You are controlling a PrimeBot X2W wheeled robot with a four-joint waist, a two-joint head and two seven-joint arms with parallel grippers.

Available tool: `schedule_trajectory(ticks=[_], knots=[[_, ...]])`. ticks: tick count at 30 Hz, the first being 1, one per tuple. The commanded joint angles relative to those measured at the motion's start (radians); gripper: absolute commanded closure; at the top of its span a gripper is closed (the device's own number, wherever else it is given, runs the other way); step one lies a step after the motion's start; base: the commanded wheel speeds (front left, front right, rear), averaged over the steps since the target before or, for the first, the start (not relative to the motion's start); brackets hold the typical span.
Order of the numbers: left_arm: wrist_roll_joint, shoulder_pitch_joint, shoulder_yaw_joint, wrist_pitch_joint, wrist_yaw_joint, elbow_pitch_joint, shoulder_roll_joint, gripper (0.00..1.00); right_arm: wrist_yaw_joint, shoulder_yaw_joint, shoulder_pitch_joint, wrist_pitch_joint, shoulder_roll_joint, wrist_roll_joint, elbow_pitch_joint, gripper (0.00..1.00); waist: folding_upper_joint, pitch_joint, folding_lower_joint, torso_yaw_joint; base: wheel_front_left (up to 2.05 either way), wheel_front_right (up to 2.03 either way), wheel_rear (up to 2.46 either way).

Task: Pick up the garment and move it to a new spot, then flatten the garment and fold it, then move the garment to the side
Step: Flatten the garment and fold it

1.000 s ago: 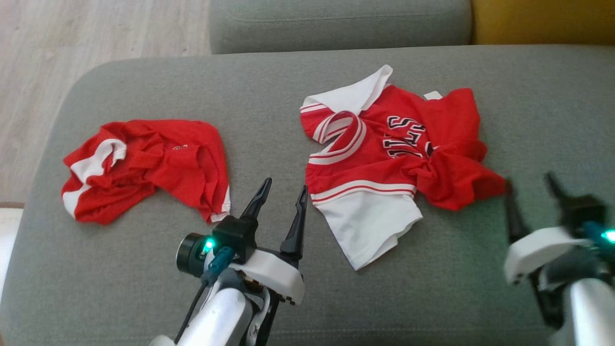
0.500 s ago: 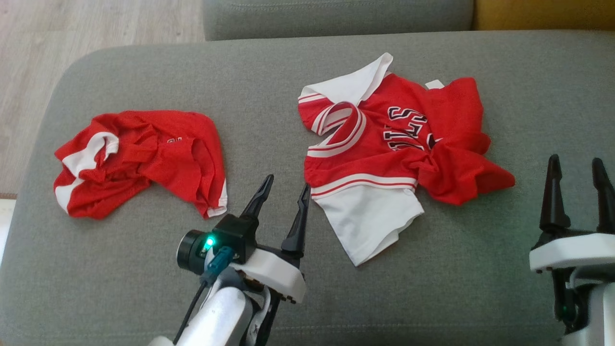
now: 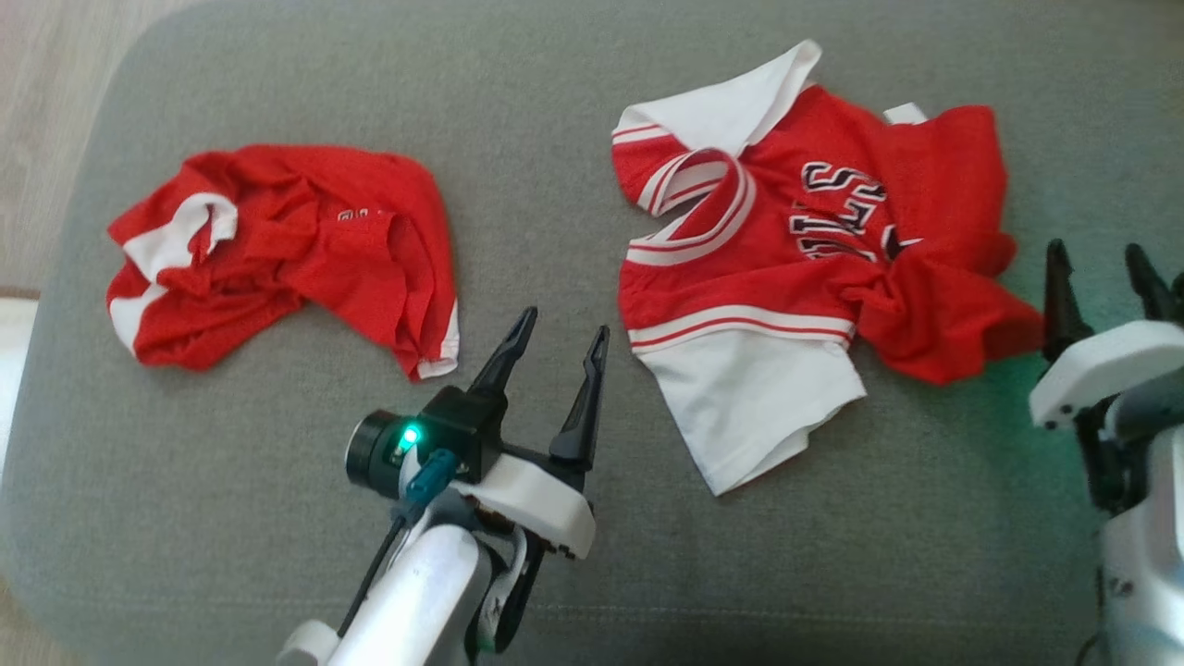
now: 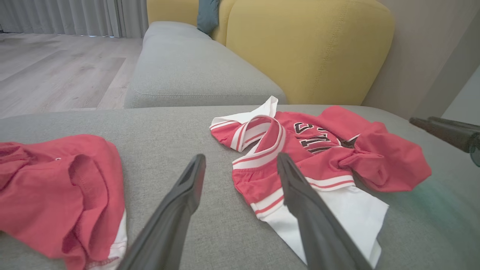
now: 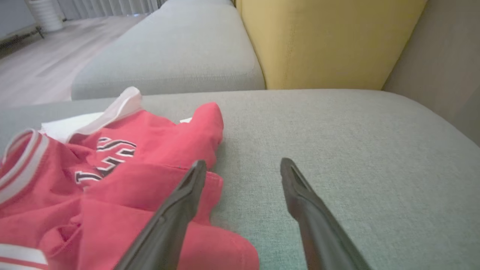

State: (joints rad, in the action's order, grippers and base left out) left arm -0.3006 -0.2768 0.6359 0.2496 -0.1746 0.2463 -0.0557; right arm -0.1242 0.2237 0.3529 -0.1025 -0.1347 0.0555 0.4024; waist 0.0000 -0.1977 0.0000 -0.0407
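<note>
A crumpled red and white jersey with dark lettering (image 3: 795,268) lies on the grey cushion (image 3: 555,139), right of centre. A second crumpled red garment with white trim (image 3: 305,250) lies to the left. My left gripper (image 3: 565,324) stands open between the two, empty, over bare cushion. In the left wrist view its fingers (image 4: 240,157) point at the jersey's (image 4: 318,150) near left edge, with the red garment (image 4: 56,180) at the left. My right gripper (image 3: 1093,250) is open just right of the jersey's red bunched end. In the right wrist view its left finger overlaps the jersey (image 5: 131,180).
A yellow backrest (image 4: 307,48) rises behind the cushion, and another grey cushion (image 4: 187,71) extends beyond it. Wooden floor (image 3: 37,111) lies past the cushion's left edge. Bare cushion (image 5: 356,142) stretches to the right of the jersey.
The head camera has tilted down, so the whole scene sits higher in view. My right gripper has lowered and come close beside the jersey's right end. The left gripper has stayed put.
</note>
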Motion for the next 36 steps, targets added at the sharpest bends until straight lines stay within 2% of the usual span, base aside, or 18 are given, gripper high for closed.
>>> schedule_trajectory(ticks=[1,11,28,29,30,36], knots=[[0.008,-0.045,-0.023,0.012,0.006,-0.027,0.005,0.0,-0.007,-0.035,0.059,-0.007,-0.039,-0.005,0.004,0.0,0.0,-0.033,0.0,-0.024,0.0,0.0,0.0],[0.003,-0.068,-0.012,0.012,-0.001,-0.029,0.005,0.0,-0.007,-0.161,0.137,-0.02,-0.127,0.032,0.148,0.0,0.0,-0.074,0.0,-0.044,0.0,0.0,0.0],[0.0,-0.103,0.009,0.012,-0.008,-0.022,0.005,0.0,-0.007,-0.394,0.198,-0.001,-0.198,0.157,0.282,0.0,0.0,-0.115,0.0,-0.054,0.0,0.0,0.0],[-0.001,-0.105,0.009,0.012,-0.009,-0.021,0.005,0.0,-0.007,-0.402,0.2,-0.002,-0.201,0.163,0.289,0.33,0.0,-0.116,0.0,-0.055,0.0,0.0,0.0],[-0.001,-0.106,0.009,0.012,-0.009,-0.02,0.005,0.0,-0.007,-0.409,0.202,-0.004,-0.204,0.171,0.297,1.0,0.0,-0.117,0.0,-0.056,0.0,0.0,0.0],[-0.005,-0.105,0.005,0.012,-0.014,-0.015,0.005,0.0,-0.007,-0.424,0.204,-0.015,-0.216,0.213,0.337,1.0,0.0,-0.104,0.0,-0.051,0.0,0.0,0.0]])
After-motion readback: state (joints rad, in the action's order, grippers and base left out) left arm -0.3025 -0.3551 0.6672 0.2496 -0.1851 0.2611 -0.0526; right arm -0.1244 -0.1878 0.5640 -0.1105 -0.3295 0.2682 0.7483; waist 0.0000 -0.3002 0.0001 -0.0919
